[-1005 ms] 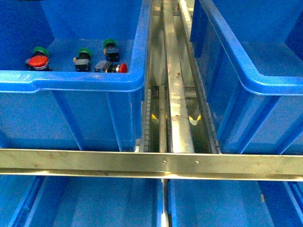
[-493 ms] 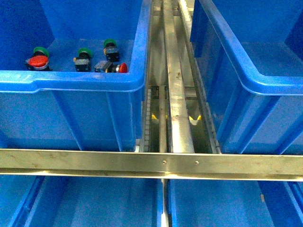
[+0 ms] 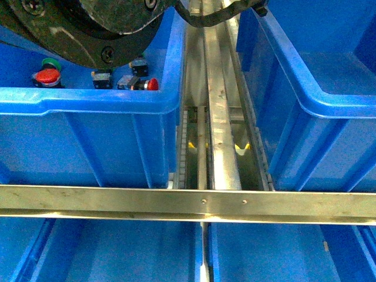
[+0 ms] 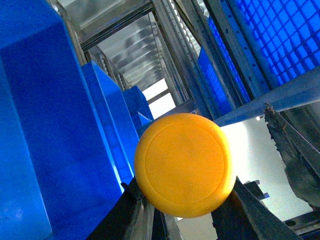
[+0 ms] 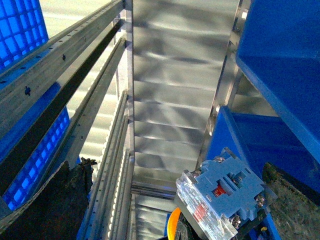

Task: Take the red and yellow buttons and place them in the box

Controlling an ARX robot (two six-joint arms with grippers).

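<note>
The left pincer (image 4: 182,222) is pinching a round yellow plastic button (image 4: 185,165). The button's flat cap faces the camera on the wrist, and dark fingers (image 4: 127,215) press on it from both sides near its lower edge. I think it is held by the edge like this so it cannot roll away while it is carried.

In the front view, the big black left arm (image 3: 88,23) hangs over the large blue plastic bin on the left (image 3: 88,100). I think it is up high so the button can clear the bin's wall.

The right pincer (image 5: 180,217) has a grey-blue switch block with a clear part (image 5: 222,200) between its rough dark fingers (image 5: 65,210). A bit of yellow peeks out beside the block. The block sits close to one finger and there is a gap to the other, so I cannot tell if the pincer is really squeezing it.

Down in the left bin sit a red round-capped button (image 3: 47,76) and a second red button lying on its side (image 3: 150,84), close to the front wall. A green-capped switch (image 3: 50,61) is just behind the first red one and should be left alone.

The other blue plastic bin on the right (image 3: 329,100), across the shiny metal rail (image 3: 217,117), may be the box.
</note>
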